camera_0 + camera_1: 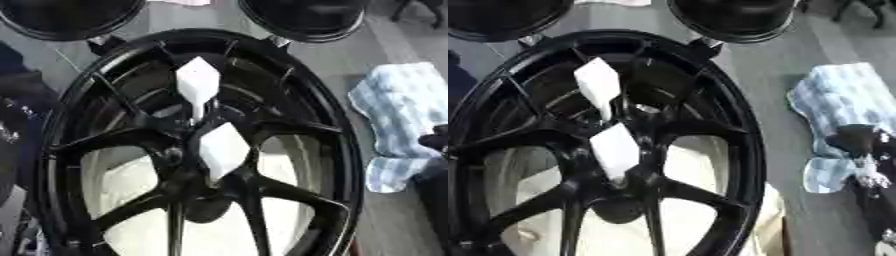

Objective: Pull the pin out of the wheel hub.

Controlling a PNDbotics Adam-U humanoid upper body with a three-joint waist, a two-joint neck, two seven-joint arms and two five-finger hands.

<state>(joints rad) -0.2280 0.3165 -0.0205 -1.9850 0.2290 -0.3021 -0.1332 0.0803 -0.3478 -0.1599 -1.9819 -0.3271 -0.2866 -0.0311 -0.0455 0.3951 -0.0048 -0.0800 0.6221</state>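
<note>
Two white pins [199, 82] in black wheel hub [188, 150]

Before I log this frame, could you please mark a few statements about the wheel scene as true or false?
1. Two white pieces stand near the middle of the wheel. True: an upper white piece and a lower white piece.
2. The wheel is silver. False: it is black.
3. A blue-and-white checked cloth lies to the wheel's right. True.
4. A robot hand is pulling the upper white piece. False: no hand touches either piece; the right hand shows at the right edge, by the cloth.
</note>
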